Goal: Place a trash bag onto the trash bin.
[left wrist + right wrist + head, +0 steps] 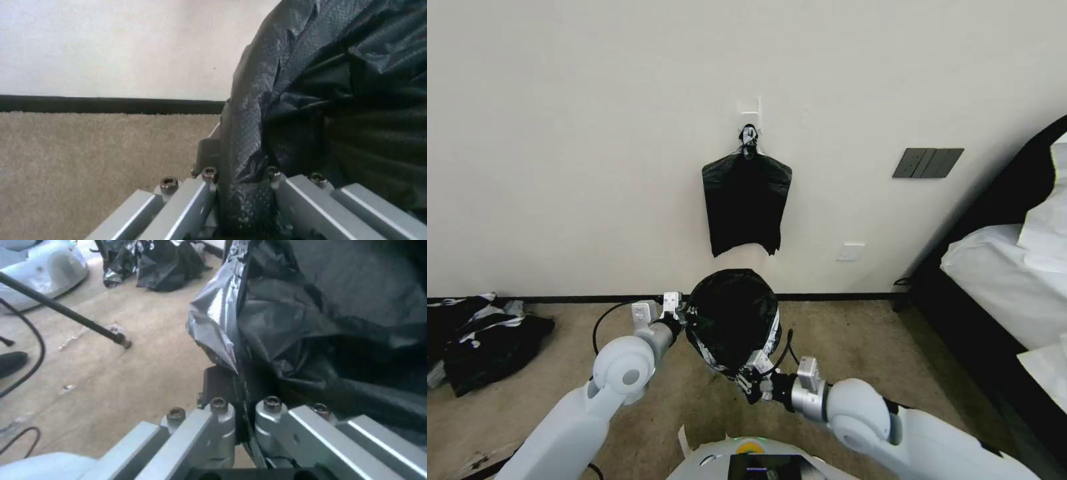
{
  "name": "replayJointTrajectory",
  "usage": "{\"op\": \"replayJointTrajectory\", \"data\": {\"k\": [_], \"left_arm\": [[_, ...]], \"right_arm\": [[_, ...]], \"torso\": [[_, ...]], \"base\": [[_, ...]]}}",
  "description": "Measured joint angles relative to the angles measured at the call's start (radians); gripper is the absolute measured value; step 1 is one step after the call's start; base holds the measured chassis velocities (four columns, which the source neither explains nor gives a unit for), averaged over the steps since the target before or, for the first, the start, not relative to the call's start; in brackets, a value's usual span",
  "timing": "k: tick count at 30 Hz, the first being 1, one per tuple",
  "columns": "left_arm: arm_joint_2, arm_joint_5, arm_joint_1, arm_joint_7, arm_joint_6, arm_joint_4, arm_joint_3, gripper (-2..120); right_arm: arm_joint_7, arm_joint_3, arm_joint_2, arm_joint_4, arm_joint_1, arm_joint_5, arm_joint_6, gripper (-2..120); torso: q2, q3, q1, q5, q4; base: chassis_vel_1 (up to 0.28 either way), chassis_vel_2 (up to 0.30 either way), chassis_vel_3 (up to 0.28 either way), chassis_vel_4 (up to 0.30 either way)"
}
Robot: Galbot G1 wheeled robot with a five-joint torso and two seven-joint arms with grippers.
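Observation:
The trash bag [732,319] is a glossy black film, spread open and rounded on the carpet in front of me, stretched between both grippers. My left gripper [684,319] is shut on the bag's left edge; the left wrist view shows the film [285,100] pinched between the closed fingers of the left gripper [240,175]. At the bag's near right edge my right gripper [754,379] is shut on the film, and the right wrist view shows the right gripper [245,405] clamping a fold of the trash bag [320,316]. The trash bin is hidden under the bag.
A flat bundle of black bags [747,203] hangs from a wall hook behind. A heap of black plastic bags [484,340] lies on the carpet at far left. A bed [1007,280] stands at the right. A black pole [66,311] and cables cross the floor in the right wrist view.

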Motion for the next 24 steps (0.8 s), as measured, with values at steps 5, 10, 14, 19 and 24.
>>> {"op": "replayJointTrajectory", "data": {"k": [5,10,14,19,24], "left_arm": [[-0.015,-0.052,-0.012,-0.035,-0.003,-0.002,0.002,1],[-0.026,-0.091,-0.013,-0.065,-0.005,0.000,-0.014,1],[-0.030,-0.160,-0.019,-0.121,-0.005,0.012,-0.026,1],[-0.037,-0.210,-0.023,-0.155,-0.003,0.021,-0.036,1],[-0.035,-0.212,-0.021,-0.156,-0.003,0.005,-0.036,1]], "right_arm": [[0.031,-0.037,0.057,-0.059,-0.010,-0.082,0.053,0],[0.069,-0.030,0.120,-0.144,-0.039,-0.191,0.185,0],[0.067,-0.008,0.155,-0.255,-0.077,-0.427,0.382,0],[0.066,0.019,0.174,-0.294,-0.143,-0.446,0.422,0],[0.069,0.032,0.191,-0.304,-0.152,-0.391,0.407,0]], "torso": [[0.000,0.000,0.000,0.0000,-0.0001],[0.000,0.000,0.000,0.0000,-0.0002],[0.000,0.000,0.000,0.0001,0.0002],[0.000,0.000,0.000,0.0000,-0.0002],[0.000,0.000,0.000,0.0001,-0.0001]], "base": [[0.000,0.000,0.000,0.000],[0.000,0.000,0.000,0.000],[0.000,0.000,0.000,0.000],[0.000,0.000,0.000,0.000],[0.000,0.000,0.000,0.000]]}}
